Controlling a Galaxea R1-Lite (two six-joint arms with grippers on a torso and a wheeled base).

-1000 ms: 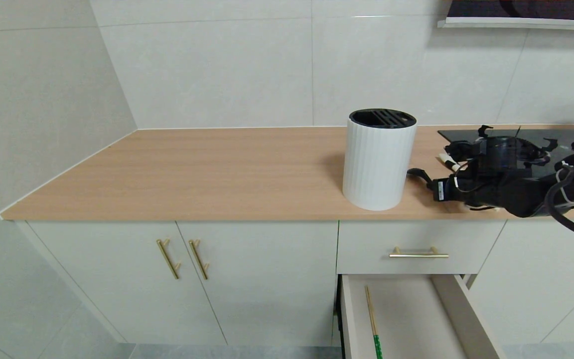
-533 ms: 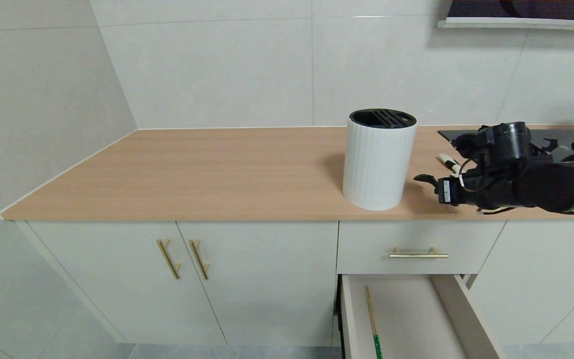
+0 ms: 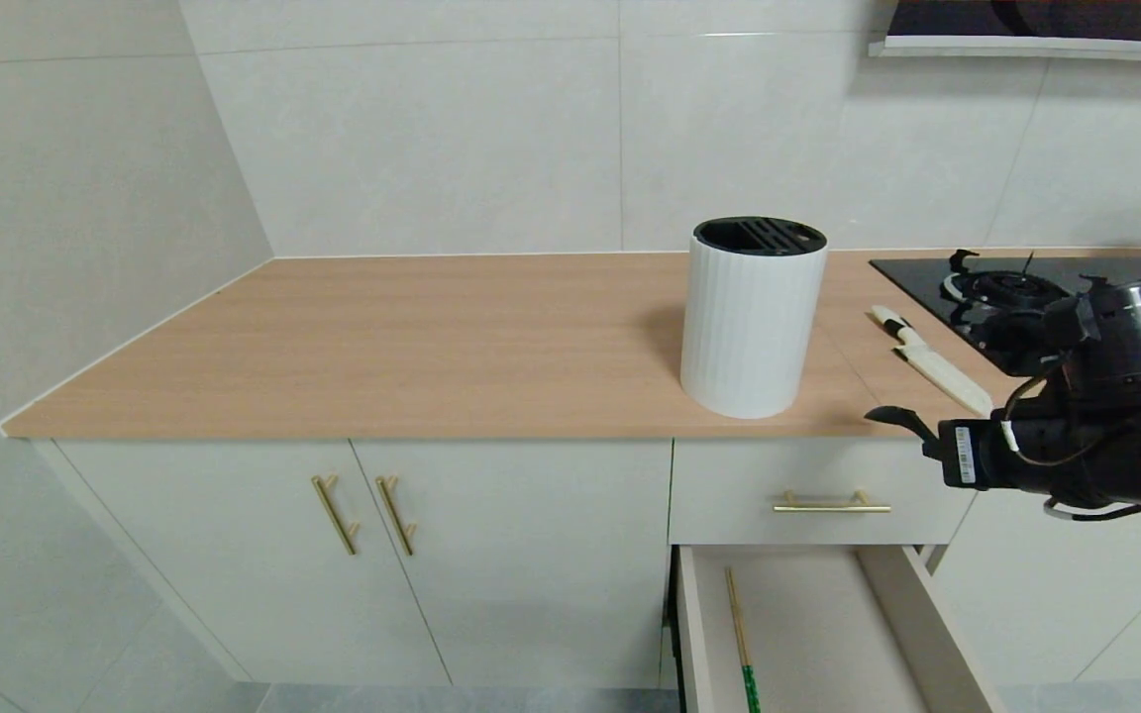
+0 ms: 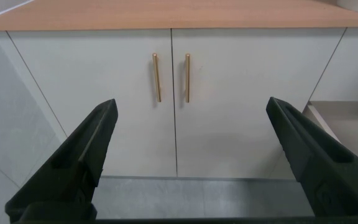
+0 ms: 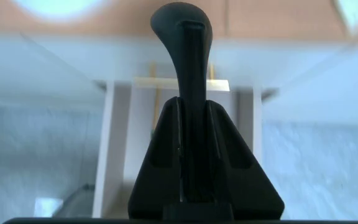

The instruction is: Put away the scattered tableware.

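Closed on a black utensil, the right pincer [image 3: 889,415] is hanging at the front edge of the table [image 3: 432,347], the knife [image 3: 932,362] lying just behind it.

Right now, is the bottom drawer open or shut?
Open. The bottom drawer is pulled out, and you can see chopsticks lying inside.

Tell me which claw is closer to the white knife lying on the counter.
Right. The right claw hangs at the front edge of the counter, just short of the knife. The left claw faces the cabinet doors below the counter, much farther off.
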